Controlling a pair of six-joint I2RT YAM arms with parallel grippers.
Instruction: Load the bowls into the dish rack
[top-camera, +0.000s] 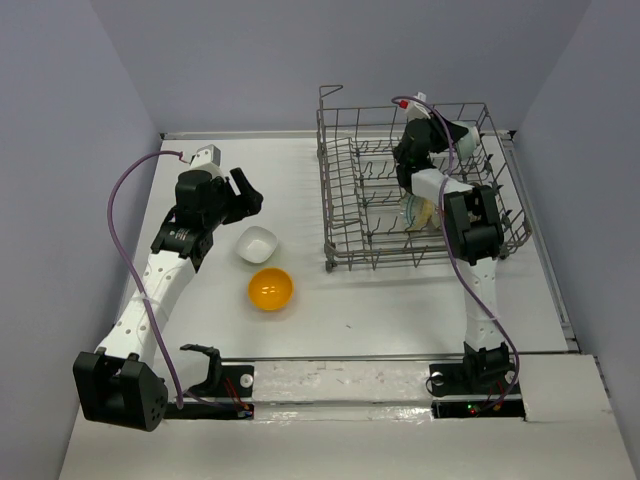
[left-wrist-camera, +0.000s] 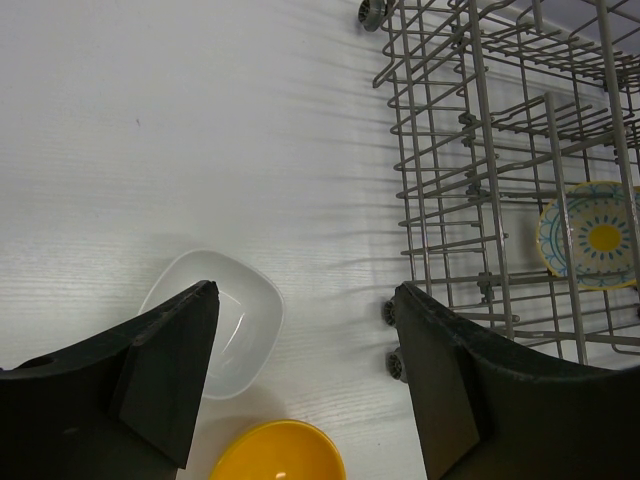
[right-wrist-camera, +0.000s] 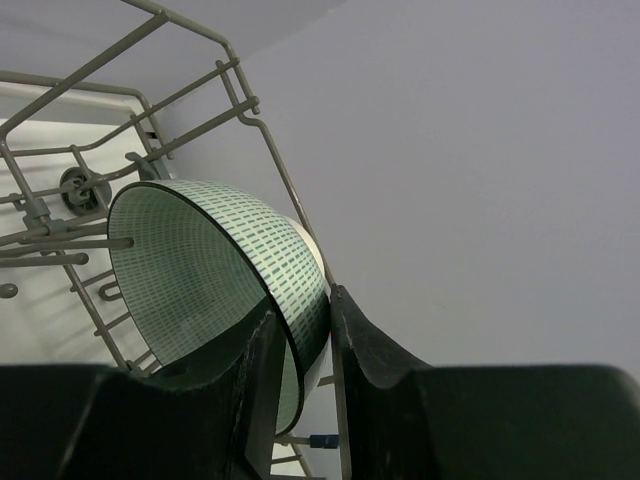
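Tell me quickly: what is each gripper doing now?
Left gripper: open, holding nothing.
Right gripper: closed on the rim of the green bowl.

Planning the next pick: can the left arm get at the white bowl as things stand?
Probably yes. The left fingers stand open above the white bowl, with nothing over it. The orange bowl close beside it may crowd one finger.

Probably a robotics lab cell: bare lavender walls (top-camera: 250, 60) box in a white table (top-camera: 380, 310) carrying bolted-down robot arms (top-camera: 150, 300).
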